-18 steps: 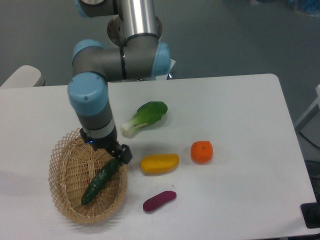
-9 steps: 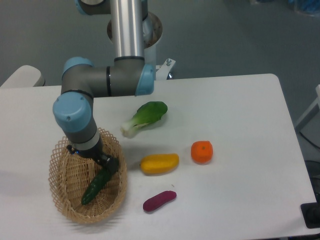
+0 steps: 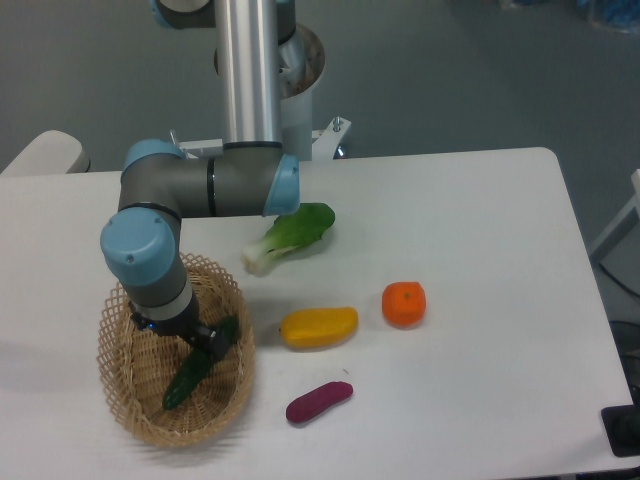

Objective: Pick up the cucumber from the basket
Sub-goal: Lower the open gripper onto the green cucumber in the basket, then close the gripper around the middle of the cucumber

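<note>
From the fixed camera, I see my gripper (image 3: 207, 342) still coming down to the basket (image 3: 128, 412), right over the middle of the cucumber (image 3: 198, 364). The cucumber lies slanted in the basket, one end down near the front wall and the other end up by the right rim. The wrist hides most of the fingers, so I cannot tell how wide they are (only a dark bit sticks out beside the green skin).

To do this step well, I think I should put one finger on each long side of the cucumber, near its middle, so it does not tip when it goes up. I would squeeze gently, because the skin looks bumpy and could slip. Then I would lift straight up, so the ends do not catch on the lattice rim and drag the basket along.

The bok choy (image 3: 289, 237), yellow fruit (image 3: 318, 326), orange (image 3: 404, 303) and purple sweet potato (image 3: 319, 401) sit on the table (image 3: 480, 220), well away from my work.
</note>
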Controlling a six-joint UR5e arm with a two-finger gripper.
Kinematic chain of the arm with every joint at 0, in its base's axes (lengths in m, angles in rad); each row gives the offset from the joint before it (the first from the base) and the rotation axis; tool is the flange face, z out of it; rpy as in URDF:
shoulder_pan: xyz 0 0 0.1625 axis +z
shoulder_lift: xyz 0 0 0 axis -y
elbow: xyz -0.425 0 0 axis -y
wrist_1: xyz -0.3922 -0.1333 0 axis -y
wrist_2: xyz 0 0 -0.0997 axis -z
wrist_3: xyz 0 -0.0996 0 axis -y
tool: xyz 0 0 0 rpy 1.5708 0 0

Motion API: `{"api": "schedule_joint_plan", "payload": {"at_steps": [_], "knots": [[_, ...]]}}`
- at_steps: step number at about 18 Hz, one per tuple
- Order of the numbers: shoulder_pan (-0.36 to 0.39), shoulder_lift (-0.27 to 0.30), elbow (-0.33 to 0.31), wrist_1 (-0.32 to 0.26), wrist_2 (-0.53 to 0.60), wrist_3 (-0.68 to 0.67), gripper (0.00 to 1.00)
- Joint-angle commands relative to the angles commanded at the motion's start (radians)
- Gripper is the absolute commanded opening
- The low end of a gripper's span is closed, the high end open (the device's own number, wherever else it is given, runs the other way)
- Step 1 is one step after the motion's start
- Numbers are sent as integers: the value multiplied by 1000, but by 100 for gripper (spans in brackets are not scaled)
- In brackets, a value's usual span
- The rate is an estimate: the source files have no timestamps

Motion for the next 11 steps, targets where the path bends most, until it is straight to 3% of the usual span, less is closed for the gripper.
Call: {"api": "schedule_joint_plan", "payload": {"at_steps": [11], "knots": [[0, -51, 43, 9, 2, 12, 100]]}}
